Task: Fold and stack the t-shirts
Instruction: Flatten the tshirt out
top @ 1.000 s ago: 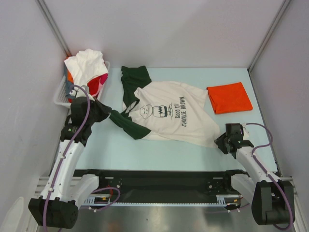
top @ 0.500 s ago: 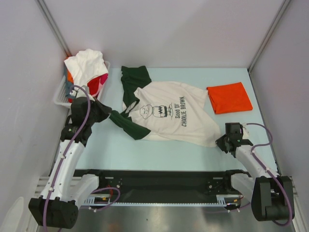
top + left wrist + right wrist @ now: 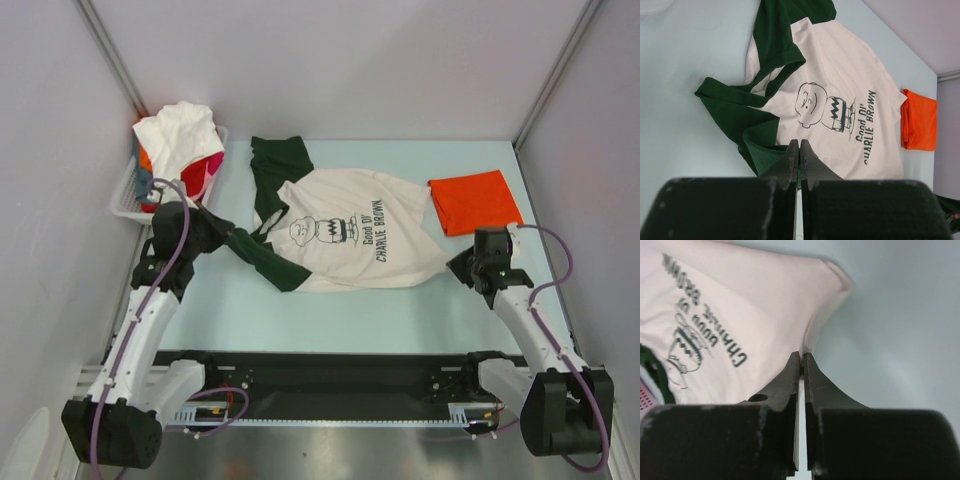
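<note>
A cream t-shirt (image 3: 340,235) with dark green sleeves and a Charlie Brown print lies spread in the middle of the pale blue table. My left gripper (image 3: 222,238) is shut on its near green sleeve (image 3: 757,145), and the closed fingertips (image 3: 791,150) pinch the green cloth. My right gripper (image 3: 455,268) is shut on the shirt's right hem corner (image 3: 812,340), lifted slightly off the table. An orange-red t-shirt (image 3: 476,202) lies folded at the far right. More t-shirts (image 3: 180,135), white and red, are piled in the basket.
A white slotted basket (image 3: 125,200) stands at the far left against the wall. Grey walls close in the table on three sides. The black rail (image 3: 330,375) with the arm bases runs along the near edge.
My right gripper has shut on the cream shirt's hem corner and carried it away from the near edge, toward the orange shirt. The left arm has hardly moved.
</note>
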`<state>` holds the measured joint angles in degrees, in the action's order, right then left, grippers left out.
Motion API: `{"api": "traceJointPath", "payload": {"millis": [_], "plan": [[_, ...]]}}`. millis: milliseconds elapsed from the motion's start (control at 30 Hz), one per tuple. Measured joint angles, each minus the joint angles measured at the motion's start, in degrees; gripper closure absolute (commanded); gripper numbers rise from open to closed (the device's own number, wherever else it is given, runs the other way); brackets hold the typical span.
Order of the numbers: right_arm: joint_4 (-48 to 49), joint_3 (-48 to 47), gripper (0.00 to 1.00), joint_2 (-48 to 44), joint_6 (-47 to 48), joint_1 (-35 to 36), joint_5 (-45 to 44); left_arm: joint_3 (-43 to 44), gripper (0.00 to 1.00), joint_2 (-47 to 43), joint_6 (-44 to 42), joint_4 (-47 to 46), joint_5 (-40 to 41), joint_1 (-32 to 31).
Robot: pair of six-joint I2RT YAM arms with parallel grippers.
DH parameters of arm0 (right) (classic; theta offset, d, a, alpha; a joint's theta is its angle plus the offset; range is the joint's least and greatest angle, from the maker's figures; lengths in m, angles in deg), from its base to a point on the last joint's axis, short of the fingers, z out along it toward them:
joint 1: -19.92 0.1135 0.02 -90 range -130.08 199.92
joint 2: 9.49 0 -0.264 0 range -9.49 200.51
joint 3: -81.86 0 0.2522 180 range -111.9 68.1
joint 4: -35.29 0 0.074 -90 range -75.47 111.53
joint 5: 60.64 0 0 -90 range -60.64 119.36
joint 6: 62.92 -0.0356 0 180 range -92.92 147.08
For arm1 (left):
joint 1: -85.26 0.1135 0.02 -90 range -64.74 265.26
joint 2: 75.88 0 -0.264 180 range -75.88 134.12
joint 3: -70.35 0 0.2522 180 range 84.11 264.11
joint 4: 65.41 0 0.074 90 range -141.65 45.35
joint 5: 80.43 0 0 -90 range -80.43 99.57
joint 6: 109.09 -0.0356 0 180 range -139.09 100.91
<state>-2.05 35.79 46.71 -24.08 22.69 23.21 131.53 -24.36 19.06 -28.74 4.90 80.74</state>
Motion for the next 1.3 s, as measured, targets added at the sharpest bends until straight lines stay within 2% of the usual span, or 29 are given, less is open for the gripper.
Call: {"api": "traceJointPath", "payload": {"millis": [233, 367, 533, 633, 800, 1067, 1233, 1300], "plan": [[7.72, -10.29, 1.00, 8.13, 3.39, -0.15, 10.01, 1.70, 1.00, 9.77, 4.28, -3.06, -0.44, 1.33], [9.75, -16.76, 1.00, 8.44, 5.84, -0.22, 14.93, 6.36, 1.00, 10.49, 4.46, -2.19, -0.66, 1.70], [10.40, -18.40, 1.00, -2.14, 9.27, -0.44, 15.13, 14.58, 1.00, 5.27, 3.78, -2.10, -0.50, 1.77], [9.09, -22.71, 1.00, -8.52, 11.02, -0.44, 13.51, 21.35, 1.00, 1.90, 2.62, -1.75, -0.04, 1.81], [8.31, -33.68, 1.00, -14.29, 13.55, -0.50, 11.61, 34.67, 1.00, -2.01, -0.28, 1.11, 2.10, 1.81], [7.85, -43.76, 1.00, -24.28, 16.13, -0.52, 9.88, 51.10, 1.00, -12.48, -3.61, 4.83, 6.49, 1.81], [5.40, -51.12, 1.00, -28.26, 17.86, -0.52, 8.04, 62.31, 1.00, -13.25, -3.69, 4.52, 6.43, 1.81], [3.63, -53.51, 1.00, -30.51, 18.93, -0.55, 6.60, 64.15, 1.00, -13.27, -3.65, 4.59, 6.43, 1.81]]}}
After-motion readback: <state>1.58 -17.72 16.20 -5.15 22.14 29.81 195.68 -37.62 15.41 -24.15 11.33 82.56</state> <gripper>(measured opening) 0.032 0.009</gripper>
